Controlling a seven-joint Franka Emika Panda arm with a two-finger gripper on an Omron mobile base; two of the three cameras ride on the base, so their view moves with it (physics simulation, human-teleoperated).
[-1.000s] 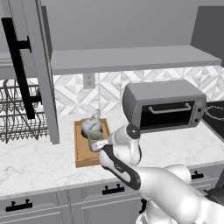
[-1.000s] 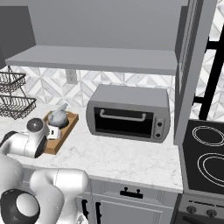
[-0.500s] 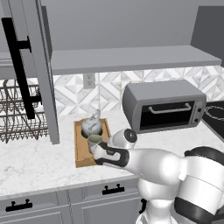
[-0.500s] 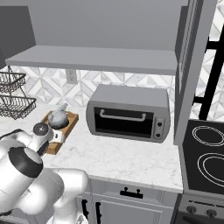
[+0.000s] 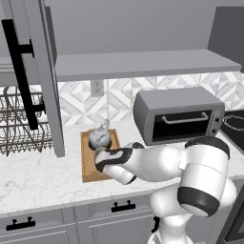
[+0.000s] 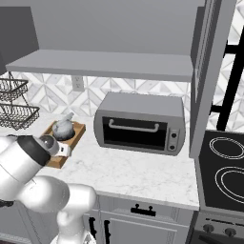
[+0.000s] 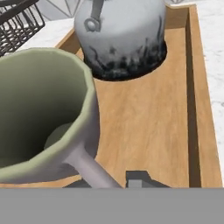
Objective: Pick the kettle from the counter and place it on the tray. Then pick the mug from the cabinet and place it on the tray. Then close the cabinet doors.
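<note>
Nearest the hand camera, the small grey-green mug with a pale yellowish-green inside (image 7: 41,118) stood upright and large at eight o'clock, its side handle (image 7: 89,168) running down toward six o'clock where the tool (image 7: 131,180) sat; the tool's dark tips were nearly closed about that handle, gripping the mug above the floor of the rectangular light-brown wooden tray (image 7: 148,131). Whether the mug's base touched the tray could not be told. Beyond the mug, at twelve o'clock in the hand view, the squat silvery-white marbled kettle with a dark base (image 7: 120,33) stood upright on the far part of the tray, close to the mug. From the left base view the white arm reached low across the white marble-patterned surface (image 5: 38,183) to the tray (image 5: 88,167), with the kettle (image 5: 100,137) at its far end. From the right base view the tray (image 6: 76,132) lay at nine o'clock, the kettle (image 6: 63,128) on it, and the mug (image 6: 48,143) just nearer. Farther back stood a grey toaster oven with a dark glass door (image 6: 140,124) and, at ten o'clock in the left base view, a tall grey panelled cabinet door with a long black bar handle (image 5: 45,71), swung open.
</note>
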